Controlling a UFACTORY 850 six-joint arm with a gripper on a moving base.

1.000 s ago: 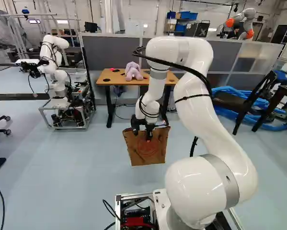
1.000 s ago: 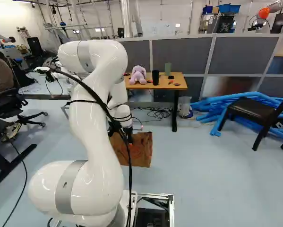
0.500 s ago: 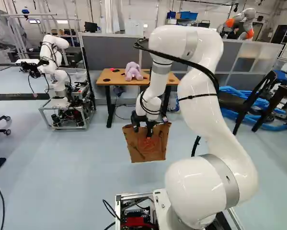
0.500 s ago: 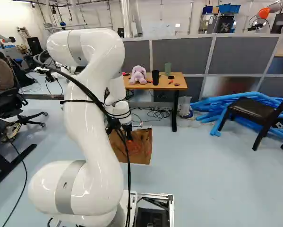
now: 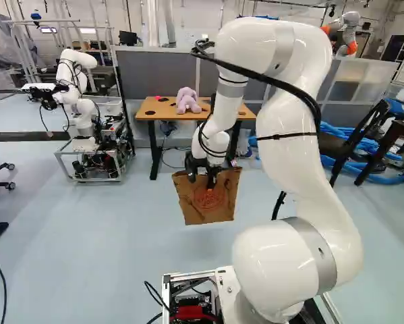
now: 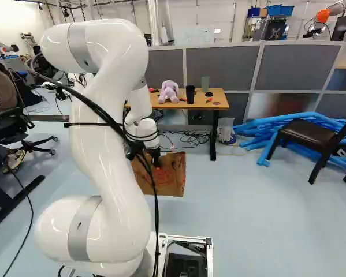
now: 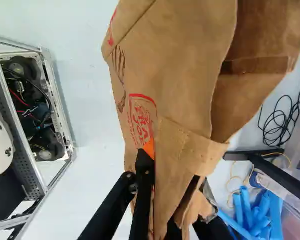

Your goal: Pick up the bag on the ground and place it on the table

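My gripper (image 5: 209,181) is at the upper edge of the brown paper bag (image 5: 207,204), which hangs upright in front of the table (image 5: 169,115) and appears off the floor. In the wrist view the gripper (image 7: 165,202) is shut on the bag (image 7: 175,65); one finger with an orange pad (image 7: 148,148) presses its printed side, and paper largely hides the other. The bag's mouth gapes open. A purple plush toy (image 5: 187,100) sits on the tabletop, with a black cup (image 6: 190,94) and a green cup (image 6: 205,83) beside it.
Another robot (image 5: 80,101) stands on a frame at the left of the left base view. Grey partitions (image 6: 222,66) rise behind the table. Blue tubes (image 6: 256,135) and a dark chair (image 6: 311,135) are to its right; cables (image 6: 194,138) lie beneath it.
My arm has risen and shifted a little, lifting the bag with it; the bag's lower edge stands higher in both base views. The base has not moved, and the grip stays shut.
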